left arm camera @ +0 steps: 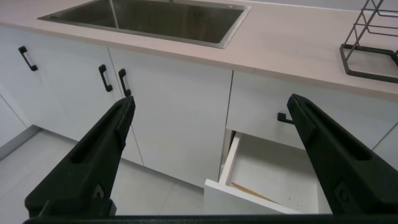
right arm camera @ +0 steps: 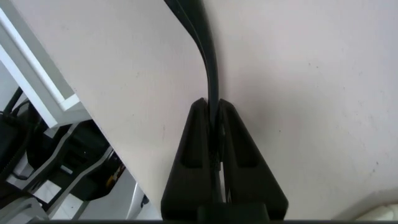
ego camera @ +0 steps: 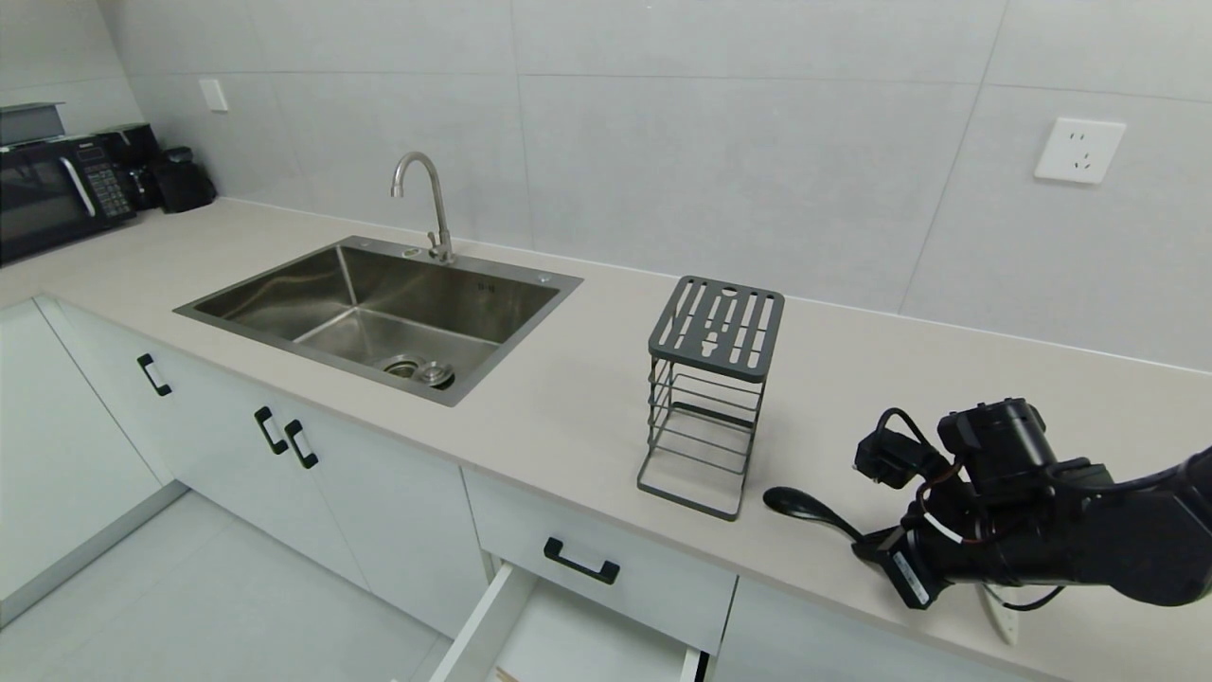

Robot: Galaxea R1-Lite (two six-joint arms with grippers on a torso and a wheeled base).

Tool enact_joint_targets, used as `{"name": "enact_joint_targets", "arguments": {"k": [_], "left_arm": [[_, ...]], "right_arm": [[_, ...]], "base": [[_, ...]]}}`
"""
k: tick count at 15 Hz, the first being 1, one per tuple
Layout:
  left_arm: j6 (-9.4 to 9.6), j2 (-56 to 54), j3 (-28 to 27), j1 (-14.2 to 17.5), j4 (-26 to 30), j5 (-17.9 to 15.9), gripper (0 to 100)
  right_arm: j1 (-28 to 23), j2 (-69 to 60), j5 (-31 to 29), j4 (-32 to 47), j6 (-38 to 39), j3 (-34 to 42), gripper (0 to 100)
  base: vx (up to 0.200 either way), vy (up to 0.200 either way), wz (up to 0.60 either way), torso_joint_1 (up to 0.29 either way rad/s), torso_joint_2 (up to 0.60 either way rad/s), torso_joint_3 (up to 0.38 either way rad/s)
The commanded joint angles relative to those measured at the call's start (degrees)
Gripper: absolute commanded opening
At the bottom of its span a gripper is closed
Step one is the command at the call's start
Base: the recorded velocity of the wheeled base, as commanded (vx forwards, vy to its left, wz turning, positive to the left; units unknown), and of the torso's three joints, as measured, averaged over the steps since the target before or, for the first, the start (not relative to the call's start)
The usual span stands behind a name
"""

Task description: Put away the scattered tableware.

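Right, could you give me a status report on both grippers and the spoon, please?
Right gripper shut on black spoon by its handle, low over the counter. Left gripper open, facing the open drawer. Rack beside the spoon, not blocking.

Bright, even light falls from above on the pale beige surface [ego camera: 568,398], with no hard glare. The dark grey wire rack [ego camera: 710,398] throws only a faint, soft shadow near the surface's front edge. The brushed stainless-steel sink [ego camera: 417,289] carries a dull sheen. Wall joints lean toward the head view's edges. The left tool [left arm camera: 210,106] is a flat dark silhouette.
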Motion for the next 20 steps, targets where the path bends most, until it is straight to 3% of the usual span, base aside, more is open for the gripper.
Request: {"name": "enact_joint_targets", "arguments": {"k": [1,11,20], "left_arm": [[0.00,0.07,0.00,0.01,0.00,-0.02,100],[0.00,0.07,0.00,0.01,0.00,-0.02,100],[0.00,0.07,0.00,0.01,0.00,-0.02,100]], "right_arm": [[-0.28,-1.31,-0.03,0.32,-0.08,0.59,0],[1.39,-11.07,-0.03,0.40,-0.34,4.46,0],[15.80,-14.58,0.05,0.76,0.28,6.21,0]], "base": [[0.000,0.000,0.00,0.000,0.00,0.000],[0.000,0.000,0.00,0.000,0.00,0.000],[0.000,0.000,0.00,0.000,0.00,0.000]]}}
